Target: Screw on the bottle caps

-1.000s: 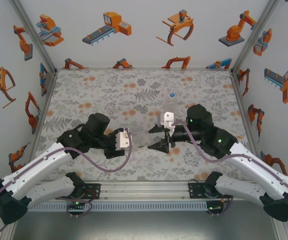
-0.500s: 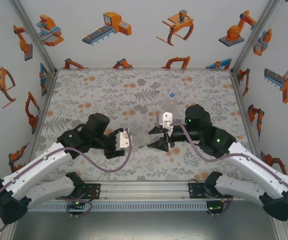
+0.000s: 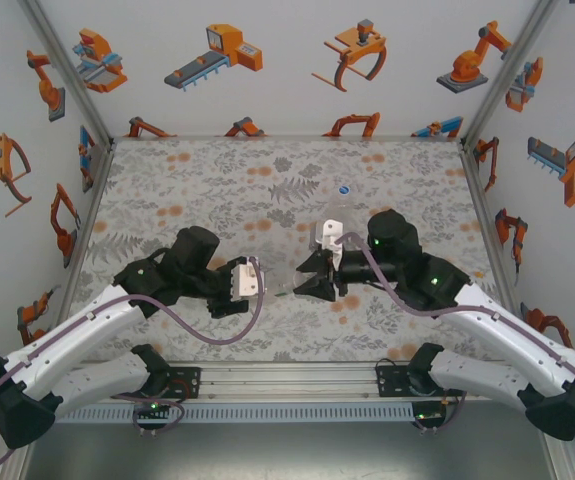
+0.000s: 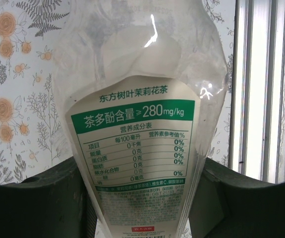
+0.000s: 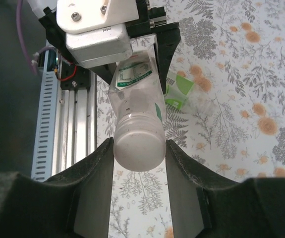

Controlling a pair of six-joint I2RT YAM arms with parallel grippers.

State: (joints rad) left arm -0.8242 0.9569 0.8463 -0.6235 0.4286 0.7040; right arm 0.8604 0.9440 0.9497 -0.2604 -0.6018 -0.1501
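My left gripper (image 4: 142, 198) is shut on the bottle with the white and green label (image 4: 137, 148), holding it tilted above the table, neck pointing at the right arm. A pale round bottle cap (image 5: 138, 148) sits on that neck. My right gripper (image 5: 140, 163) has one finger against each side of the cap. In the top view the two grippers, left (image 3: 265, 284) and right (image 3: 305, 279), meet nose to nose over the table's near middle.
A plain clear bottle (image 3: 342, 196) stands upright just behind the right wrist. A clear bottle with a green label (image 5: 178, 91) lies on the floral table top (image 3: 197, 180) under the held one. The aluminium rail (image 3: 287, 378) runs along the near edge.
The right gripper's jaws have narrowed from wide apart to touching the cap, and the gripper has crept slightly left towards the bottle. The left arm has stayed still.
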